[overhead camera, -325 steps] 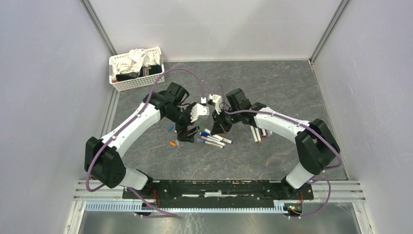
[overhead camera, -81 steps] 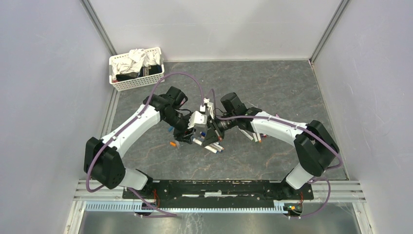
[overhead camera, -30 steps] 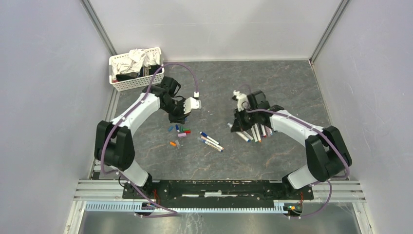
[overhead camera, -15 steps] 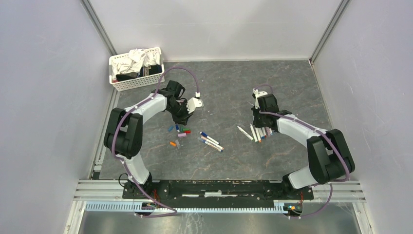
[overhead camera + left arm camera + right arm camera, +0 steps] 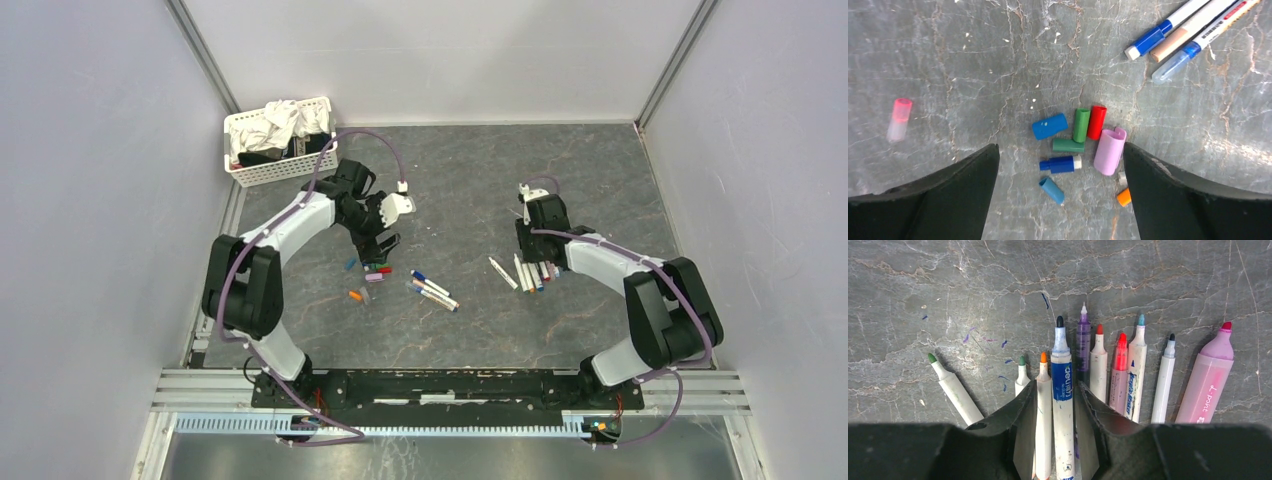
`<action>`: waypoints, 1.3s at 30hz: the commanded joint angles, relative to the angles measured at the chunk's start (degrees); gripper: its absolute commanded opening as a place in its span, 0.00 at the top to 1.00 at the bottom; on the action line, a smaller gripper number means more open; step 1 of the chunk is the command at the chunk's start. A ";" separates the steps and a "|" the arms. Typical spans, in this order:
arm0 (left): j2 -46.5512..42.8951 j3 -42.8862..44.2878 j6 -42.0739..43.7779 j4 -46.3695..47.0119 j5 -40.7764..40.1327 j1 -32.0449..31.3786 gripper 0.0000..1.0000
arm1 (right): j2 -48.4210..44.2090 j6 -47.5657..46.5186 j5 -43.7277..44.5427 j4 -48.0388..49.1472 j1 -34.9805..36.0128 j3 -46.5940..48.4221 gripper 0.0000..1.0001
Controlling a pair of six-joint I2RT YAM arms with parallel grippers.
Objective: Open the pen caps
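Showing the left gripper point(image 5: 1060, 150) spread wide above loose pen caps point(image 5: 1081, 125) lying between its jaws, right gripper point(image 5: 1057, 385) loosely parted astride an uncapped blue-labelled marker point(image 5: 1062, 365).

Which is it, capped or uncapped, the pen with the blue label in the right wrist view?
Uncapped. The blue-label pen shows its bare black tip; no cap sits on it.

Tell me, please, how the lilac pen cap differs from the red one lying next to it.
The lilac cap is clearly fatter and longer than the red cap. The lilac cap is pale and has a small tab at its upper end; the red cap is a plain bright tube. Both lie loose on the table.
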 commanded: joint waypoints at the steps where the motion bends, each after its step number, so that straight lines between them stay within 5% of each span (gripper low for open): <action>1: -4.98 4.01 -1.71 -3.02 2.65 -0.05 0.00 | -2.87 0.78 0.25 0.20 -0.13 -0.24 0.62; 11: -13.84 16.23 -9.02 -8.61 2.25 0.17 0.00 | -12.17 -1.35 -7.24 1.92 2.54 -2.64 0.59; 14: -16.41 10.64 -14.91 -1.98 -1.36 0.94 0.00 | -12.99 -3.69 -11.07 3.50 7.18 -2.09 0.57; 20: -11.34 14.25 -10.65 -11.66 9.16 4.92 0.00 | -6.23 -5.84 -13.02 4.33 19.04 1.96 0.61; 27: -16.29 12.33 -14.21 -7.40 10.90 6.94 0.00 | 5.42 -5.96 -12.67 4.44 25.75 10.63 0.69; 29: -17.41 12.76 -17.67 -6.14 18.54 10.91 0.00 | 8.47 -6.29 -12.63 4.04 26.85 13.34 0.70; 34: -18.80 11.30 -28.23 1.86 21.87 18.92 0.00 | 14.21 -6.51 -12.30 3.43 27.95 17.55 0.72; 39: -13.05 17.03 -19.72 -11.05 25.38 22.85 0.00 | 17.01 -6.80 -11.81 3.32 27.89 19.00 0.73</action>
